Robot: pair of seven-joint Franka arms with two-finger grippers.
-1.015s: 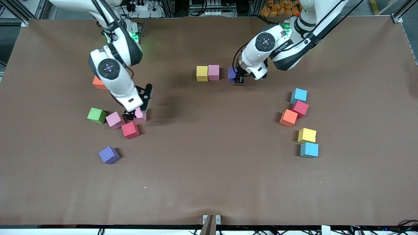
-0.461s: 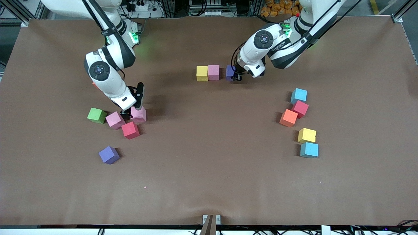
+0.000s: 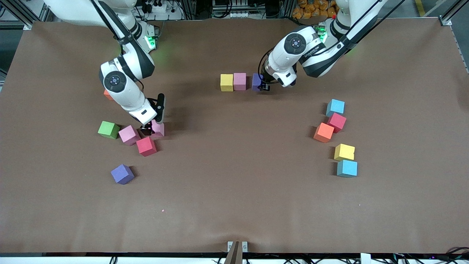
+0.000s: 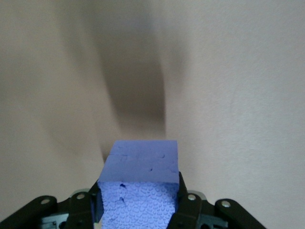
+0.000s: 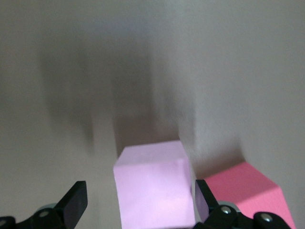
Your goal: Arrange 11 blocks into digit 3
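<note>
A: Brown desk (image 3: 234,190), seen from high up. What is the left gripper (image 3: 262,86) doing?

B: Its jaws are clamping a purple cube (image 3: 256,81), just beside a pink cube (image 3: 240,81) that is touching a yellow cube (image 3: 226,82). Those two are sitting in a short row toward the robots' edge of the desk. In the left wrist view the purple cube (image 4: 139,183) is filling the space between the fingers.

A: And the right gripper (image 3: 151,129)?

B: Its jaws are standing wide apart around another pink cube (image 3: 158,129) at the right arm's end of the desk. In the right wrist view that cube (image 5: 155,188) is lying between the fingers with space on both sides.

A: What is lying around it?

B: A third pink cube (image 3: 129,134), a red cube (image 3: 146,146) and a green cube (image 3: 108,129) are sitting close by. A second purple cube (image 3: 122,173) is lying nearer the camera, and an orange cube (image 3: 107,94) is peeking out from under the arm.

A: And at the left arm's end?

B: Five cubes are sitting loosely grouped: light blue (image 3: 335,107), red (image 3: 337,121), orange (image 3: 323,132), yellow (image 3: 344,151) and a teal one (image 3: 347,168).
</note>
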